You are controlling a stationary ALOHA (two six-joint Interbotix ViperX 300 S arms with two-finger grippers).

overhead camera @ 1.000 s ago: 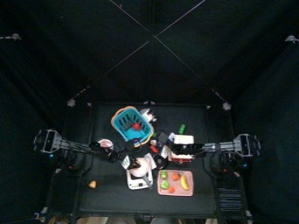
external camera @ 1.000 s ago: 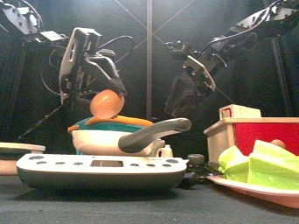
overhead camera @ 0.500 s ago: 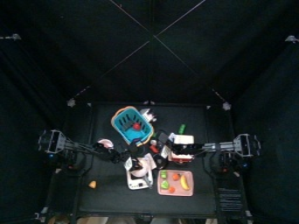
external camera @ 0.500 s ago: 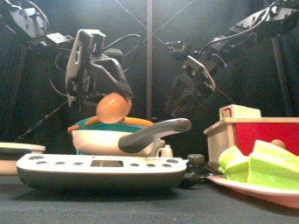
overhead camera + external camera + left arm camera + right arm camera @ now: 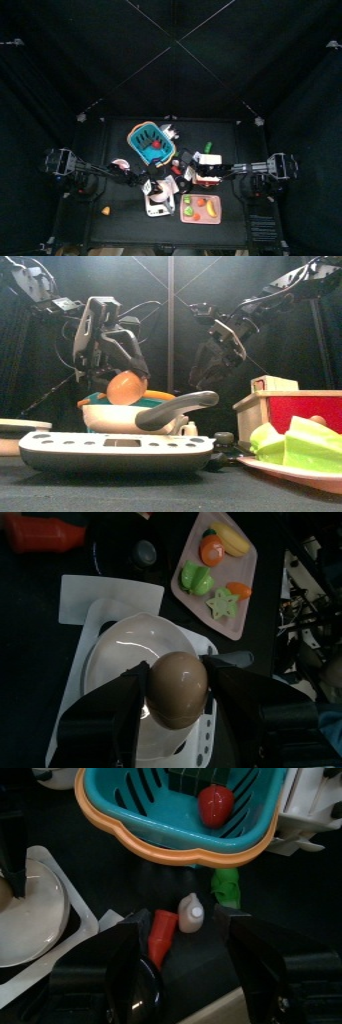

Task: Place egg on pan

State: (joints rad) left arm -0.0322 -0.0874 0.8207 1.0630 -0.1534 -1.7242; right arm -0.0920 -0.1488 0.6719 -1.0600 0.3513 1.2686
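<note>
Egg [image 5: 177, 689] sits clamped between the jaws of your left claw [image 5: 174, 702], directly over the white pan [image 5: 140, 662]; from the front you see the egg [image 5: 127, 385] low above the pan's rim [image 5: 114, 411], and you cannot tell whether it touches the pan. Beyond the pan, on the bench [image 5: 40, 632], lies a pink tray [image 5: 261, 582] holding an orange piece, a green piece and a star-shaped slice. Your right claw [image 5: 187, 928] hangs with its jaws spread and nothing between them, above a small grey-white piece [image 5: 195, 915] lying just beside an orange-red bottle [image 5: 162, 933], near the teal basket [image 5: 120, 808] with a red fruit [image 5: 217, 803] inside
</note>
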